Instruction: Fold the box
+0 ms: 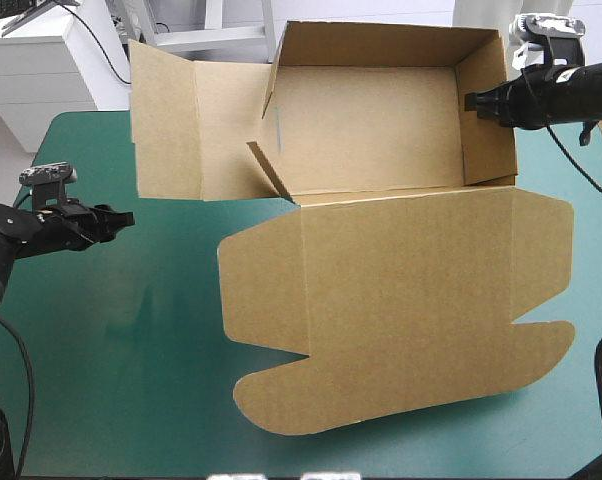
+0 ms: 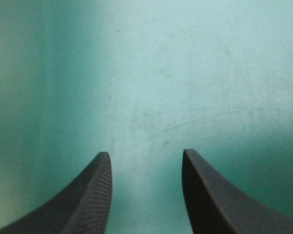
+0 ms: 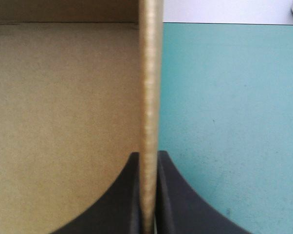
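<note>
Teal-green cover (image 1: pixel 111 380) under everything, bare along the left and near sides. Brown box (image 1: pixel 381 130) spread over the middle and right, reaching from the far edge almost to the near one: long axis far to near, open tray at the far end with its longer side along the far edge, lid (image 1: pixel 401 310) flat toward the near edge, rounded flaps outward. Back and right walls upright, left wall folded outward, a further panel (image 1: pixel 166 125) out to the far left. Right gripper (image 1: pixel 471 102) clamped on the tray's right wall (image 3: pixel 150 87), black fingers all but closed with the board's edge between them, tray floor to one side, cover to the other. Left gripper (image 1: pixel 121 217) parted and holding nothing, over bare cover, well apart from the box.
</note>
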`<state>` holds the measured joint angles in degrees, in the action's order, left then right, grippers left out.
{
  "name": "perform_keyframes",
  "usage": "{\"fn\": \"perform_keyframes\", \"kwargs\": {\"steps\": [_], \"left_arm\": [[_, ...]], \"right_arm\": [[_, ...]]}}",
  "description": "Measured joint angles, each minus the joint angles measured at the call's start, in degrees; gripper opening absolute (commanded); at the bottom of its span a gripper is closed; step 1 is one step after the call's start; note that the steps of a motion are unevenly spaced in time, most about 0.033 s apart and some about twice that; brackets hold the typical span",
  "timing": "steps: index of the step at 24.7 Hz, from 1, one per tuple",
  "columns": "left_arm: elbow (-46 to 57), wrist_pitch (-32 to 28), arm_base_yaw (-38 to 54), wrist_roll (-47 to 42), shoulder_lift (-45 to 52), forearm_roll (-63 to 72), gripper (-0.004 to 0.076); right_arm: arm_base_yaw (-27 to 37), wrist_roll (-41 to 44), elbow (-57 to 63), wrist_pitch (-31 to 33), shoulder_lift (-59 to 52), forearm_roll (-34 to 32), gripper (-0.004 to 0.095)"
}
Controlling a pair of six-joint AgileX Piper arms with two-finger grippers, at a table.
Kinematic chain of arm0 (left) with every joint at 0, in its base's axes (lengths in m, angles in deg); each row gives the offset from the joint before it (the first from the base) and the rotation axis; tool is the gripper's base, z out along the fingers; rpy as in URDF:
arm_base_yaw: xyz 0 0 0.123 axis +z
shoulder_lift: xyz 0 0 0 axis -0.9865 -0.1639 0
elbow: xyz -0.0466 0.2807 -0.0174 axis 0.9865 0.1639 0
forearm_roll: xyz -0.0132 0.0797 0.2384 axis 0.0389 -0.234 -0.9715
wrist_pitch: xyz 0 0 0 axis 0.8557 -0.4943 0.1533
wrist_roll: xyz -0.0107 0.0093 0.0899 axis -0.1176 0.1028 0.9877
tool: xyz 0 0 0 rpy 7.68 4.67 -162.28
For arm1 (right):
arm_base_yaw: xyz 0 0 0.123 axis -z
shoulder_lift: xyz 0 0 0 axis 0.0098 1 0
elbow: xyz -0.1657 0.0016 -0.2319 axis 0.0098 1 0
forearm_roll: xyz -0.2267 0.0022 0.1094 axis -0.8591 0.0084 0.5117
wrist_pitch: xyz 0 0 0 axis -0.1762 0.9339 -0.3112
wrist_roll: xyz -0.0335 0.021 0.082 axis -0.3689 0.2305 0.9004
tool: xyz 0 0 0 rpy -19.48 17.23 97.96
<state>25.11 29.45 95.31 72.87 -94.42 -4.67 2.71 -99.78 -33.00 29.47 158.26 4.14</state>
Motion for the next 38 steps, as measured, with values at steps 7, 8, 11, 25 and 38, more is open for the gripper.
{"fn": "perform_keyframes", "kwargs": {"steps": [7,8,11,25,38], "left_arm": [[0.0,1.9,-3.0,12.8,-0.4,18.3,0.0326],[0.0,1.9,-3.5,14.2,-0.4,20.7,0.0326],[0.0,1.8,-5.4,17.2,-0.4,26.4,0.0326],[0.0,9.4,-11.4,27.0,-1.7,49.5,0.0326],[-10.5,21.1,-16.3,26.8,-5.5,56.6,0.0326]], "right_arm": [[0.0,-0.9,0.0,-0.6,0.0,4.1,-0.0023],[0.0,-1.0,0.0,-0.6,0.0,4.4,-0.0023],[0.0,-1.1,0.0,-0.6,0.0,4.8,-0.0023],[0.0,-2.1,2.6,-0.7,0.7,5.0,-0.0022],[0.0,-2.7,3.9,-3.2,3.2,2.9,-0.0022]]}}
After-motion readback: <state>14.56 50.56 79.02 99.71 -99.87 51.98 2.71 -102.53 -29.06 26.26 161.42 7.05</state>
